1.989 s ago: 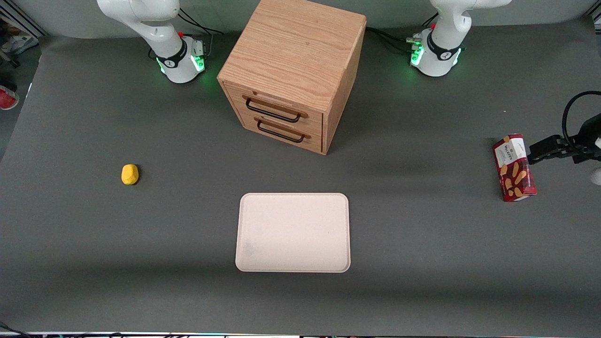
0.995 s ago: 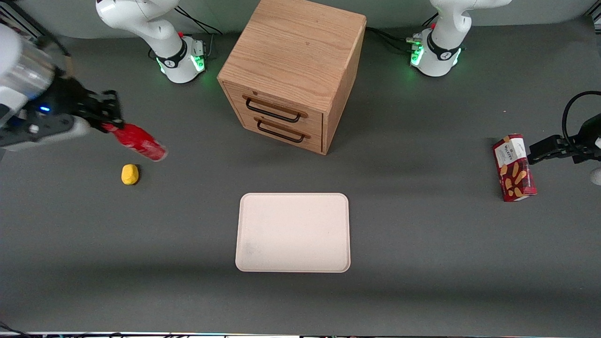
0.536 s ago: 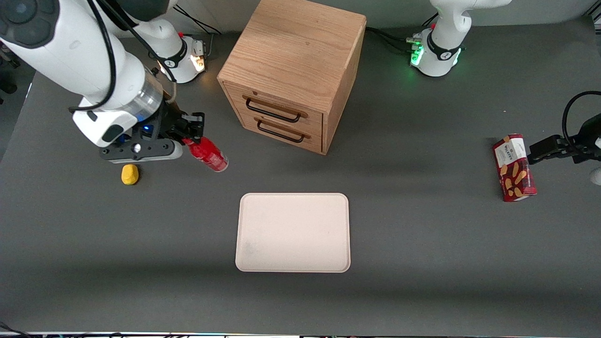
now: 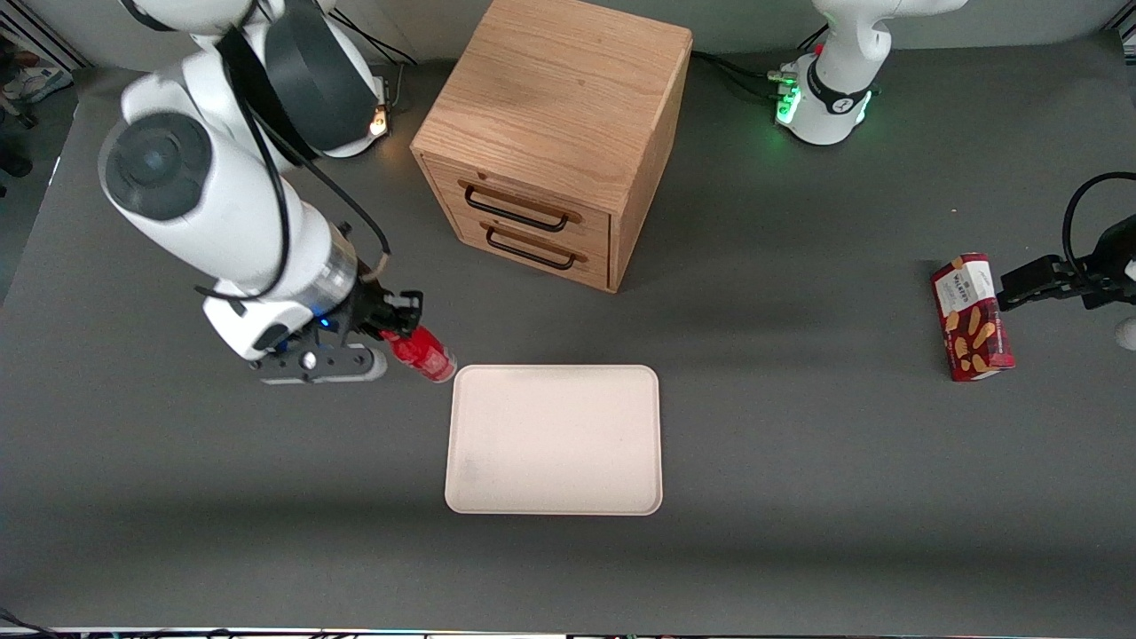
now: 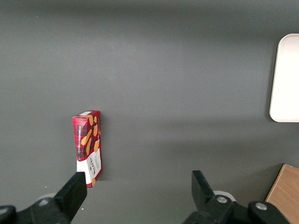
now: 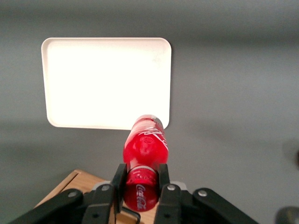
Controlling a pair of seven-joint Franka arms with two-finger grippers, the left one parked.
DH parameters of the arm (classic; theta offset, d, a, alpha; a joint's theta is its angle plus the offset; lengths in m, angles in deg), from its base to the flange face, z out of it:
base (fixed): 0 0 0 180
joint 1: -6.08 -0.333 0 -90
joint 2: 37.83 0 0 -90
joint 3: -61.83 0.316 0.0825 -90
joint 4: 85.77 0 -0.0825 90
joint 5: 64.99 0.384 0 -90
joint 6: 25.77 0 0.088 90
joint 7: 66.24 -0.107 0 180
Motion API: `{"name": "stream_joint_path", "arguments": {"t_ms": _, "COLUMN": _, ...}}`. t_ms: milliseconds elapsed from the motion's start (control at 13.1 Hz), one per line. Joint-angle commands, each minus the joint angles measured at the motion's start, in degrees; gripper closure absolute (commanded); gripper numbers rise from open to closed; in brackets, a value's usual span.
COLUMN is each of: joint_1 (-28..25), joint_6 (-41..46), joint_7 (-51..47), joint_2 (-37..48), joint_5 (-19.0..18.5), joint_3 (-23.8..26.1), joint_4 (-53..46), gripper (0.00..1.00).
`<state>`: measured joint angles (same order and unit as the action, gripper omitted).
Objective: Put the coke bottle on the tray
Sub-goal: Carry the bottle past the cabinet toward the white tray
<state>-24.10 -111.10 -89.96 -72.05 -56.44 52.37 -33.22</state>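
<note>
My right gripper is shut on the red cap and neck of the coke bottle and holds it tilted above the table, just beside the tray's corner nearest the drawer cabinet on the working arm's side. The cream tray lies flat in the middle of the table, nearer the front camera than the cabinet. In the right wrist view the gripper clamps the bottle at its cap, and the bottle's base overlaps the edge of the tray.
A wooden two-drawer cabinet stands farther from the camera than the tray. A red biscuit box lies toward the parked arm's end of the table and also shows in the left wrist view.
The right arm has come in from the table's edge carrying the bottle and moved toward the tray. It now covers the yellow object seen earlier.
</note>
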Motion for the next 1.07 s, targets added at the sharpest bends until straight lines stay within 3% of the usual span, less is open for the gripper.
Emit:
{"name": "stream_joint_path", "arguments": {"t_ms": 0, "joint_1": 0.5, "joint_6": -3.1, "joint_7": -0.6, "joint_2": -3.6, "joint_5": 0.9, "joint_3": -0.2, "joint_4": -0.9, "gripper": 1.0}}
{"name": "stream_joint_path", "arguments": {"t_ms": 536, "joint_1": 0.6, "joint_6": -9.4, "joint_7": -1.3, "joint_2": -11.0, "joint_5": 0.9, "joint_3": -0.3, "joint_4": 0.2, "gripper": 1.0}}
{"name": "stream_joint_path", "arguments": {"t_ms": 995, "joint_1": 0.6, "joint_6": -18.0, "joint_7": -1.4, "joint_2": -12.3, "joint_5": 0.9, "joint_3": -0.3, "joint_4": 6.9, "gripper": 1.0}}
